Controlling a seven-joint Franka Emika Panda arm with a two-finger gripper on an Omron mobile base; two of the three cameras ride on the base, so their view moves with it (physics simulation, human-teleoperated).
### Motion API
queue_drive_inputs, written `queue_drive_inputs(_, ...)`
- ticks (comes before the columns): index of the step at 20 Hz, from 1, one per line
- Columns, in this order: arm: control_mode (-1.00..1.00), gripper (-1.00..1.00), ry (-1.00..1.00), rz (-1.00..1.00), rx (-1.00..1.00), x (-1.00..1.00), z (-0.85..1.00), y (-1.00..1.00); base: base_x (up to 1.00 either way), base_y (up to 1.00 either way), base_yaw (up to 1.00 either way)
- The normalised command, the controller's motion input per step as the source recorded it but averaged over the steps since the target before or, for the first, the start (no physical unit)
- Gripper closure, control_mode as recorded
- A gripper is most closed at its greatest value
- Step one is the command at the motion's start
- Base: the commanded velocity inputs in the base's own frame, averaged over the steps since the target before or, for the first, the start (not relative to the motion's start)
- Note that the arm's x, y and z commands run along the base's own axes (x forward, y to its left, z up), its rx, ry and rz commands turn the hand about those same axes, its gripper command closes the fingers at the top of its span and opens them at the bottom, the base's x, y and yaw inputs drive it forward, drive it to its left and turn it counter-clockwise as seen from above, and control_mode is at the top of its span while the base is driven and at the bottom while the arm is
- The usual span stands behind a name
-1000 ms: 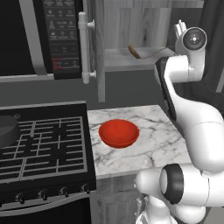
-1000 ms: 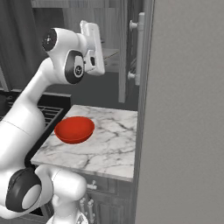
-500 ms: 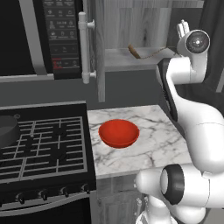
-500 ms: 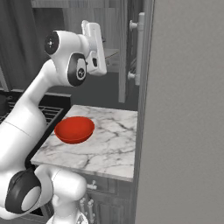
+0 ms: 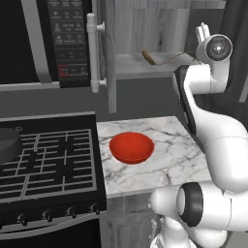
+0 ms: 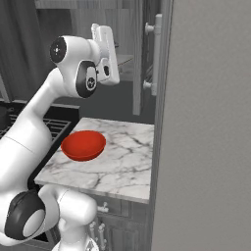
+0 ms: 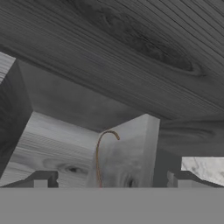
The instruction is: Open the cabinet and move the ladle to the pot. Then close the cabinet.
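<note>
The grey wood-grain cabinet [image 5: 110, 48] stands open, its left door swung out with its bar handle [image 5: 92, 53]. Its right door [image 6: 206, 122] is open too and rises close in the right base view. On the lower shelf lies the ladle [image 5: 167, 56], slim and brown, with its tan end to the left. My gripper [image 5: 202, 33] is raised in front of that shelf, just right of the ladle. In the hand view my gripper [image 7: 111, 181] is open, and the thin ladle handle [image 7: 98, 157] runs up between the fingertips [image 7: 41, 179]. The dark pot [image 5: 7, 147] sits on the stove at the far left.
A red bowl [image 5: 131, 147] rests on the marble counter [image 5: 169, 164] below the cabinet. The black microwave [image 5: 68, 38] hangs left of the open door, above the stove grates [image 5: 48, 160]. The open right door blocks the right side.
My hand has crept slightly closer to the shelf. The ladle, the doors and the bowl have not moved.
</note>
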Motion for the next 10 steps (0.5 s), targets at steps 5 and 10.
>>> queue_drive_inputs(5, -1.0, -1.0, -0.01, 0.0, 0.0, 0.0, 0.0, 0.0, 0.0, 0.0, 0.0)
queue_drive_inputs(10, -1.0, -1.0, 0.0, 0.05, 0.01, 0.11, 0.0, 0.0, 0.0, 0.0, 0.0)
